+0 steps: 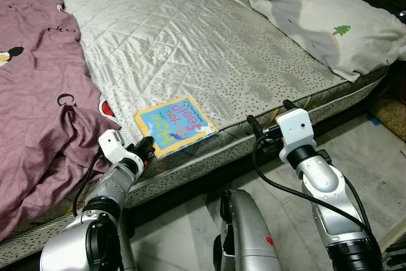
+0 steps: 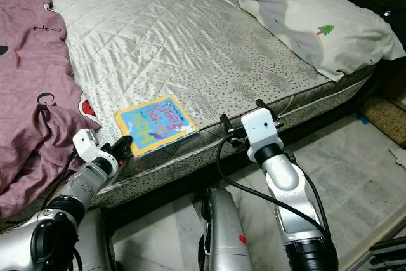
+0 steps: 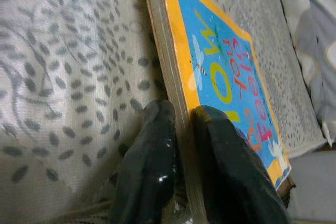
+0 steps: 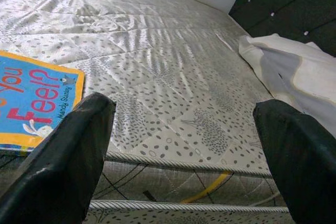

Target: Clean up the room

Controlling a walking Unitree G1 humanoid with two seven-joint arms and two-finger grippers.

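Book [image 1: 174, 124] edge pinched by left end effector [image 3: 181, 150]; right end effector [image 4: 184, 150] spread nearby.

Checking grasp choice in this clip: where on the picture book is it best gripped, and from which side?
Judging by its pose, the left edge, close to the near corner. The picture book lies flat on the mattress right at the front edge, so its thin board edge can be pinched from the left side, one finger above, one below. The left tool is shut on that edge. The right tool is open near the mattress edge.
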